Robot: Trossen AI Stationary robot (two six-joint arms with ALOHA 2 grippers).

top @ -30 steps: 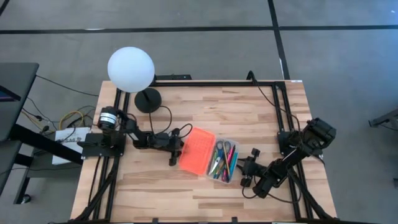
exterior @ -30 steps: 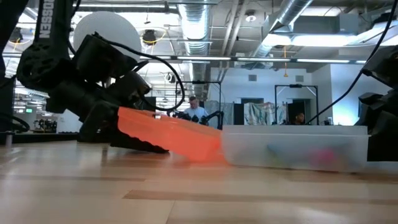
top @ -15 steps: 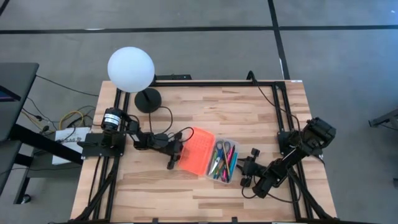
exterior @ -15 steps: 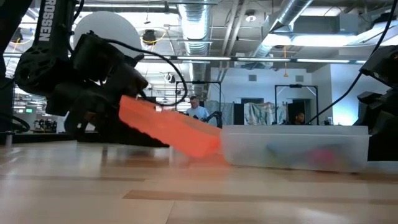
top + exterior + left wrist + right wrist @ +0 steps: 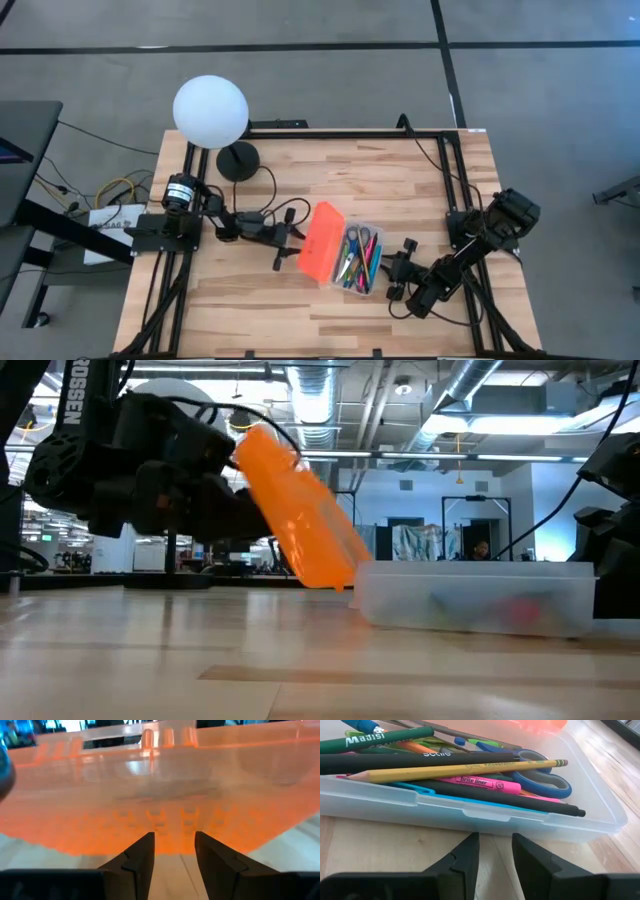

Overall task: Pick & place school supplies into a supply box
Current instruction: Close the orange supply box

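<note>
The supply box [image 5: 358,258] is a clear tray that lies on the table, filled with the school supplies [image 5: 455,770], among them blue-handled scissors [image 5: 545,775]. Its orange lid [image 5: 320,243] stands steeply tilted at the tray's left long side. My left gripper [image 5: 292,240] is just left of the lid, roughly level, fingers apart. My right gripper [image 5: 398,270] is open at the tray's right long wall [image 5: 485,817], with nothing between its fingers. Whether it touches that wall, I cannot tell. My left gripper meets the orange lid's left-turned face [image 5: 172,820] with the tips of its two spread fingers and has nothing pinched between them. It comes about level from the table's left. The lid leans up over the fingers, its lower edge [image 5: 335,575] at the tray's rim.
A white globe lamp [image 5: 210,112] on a black base [image 5: 238,160] stands at the table's far left, with its cable running near my left arm. Bare wood lies in front of and behind the box. The black frame rails run along the table's edges.
My left gripper has risen, tipped from slanting somewhat downward to about level, and edged toward the box. The orange lid has swung up from lying low on the table to a steep tilt. Its edge at the tray has stayed put. The tray has not moved.
</note>
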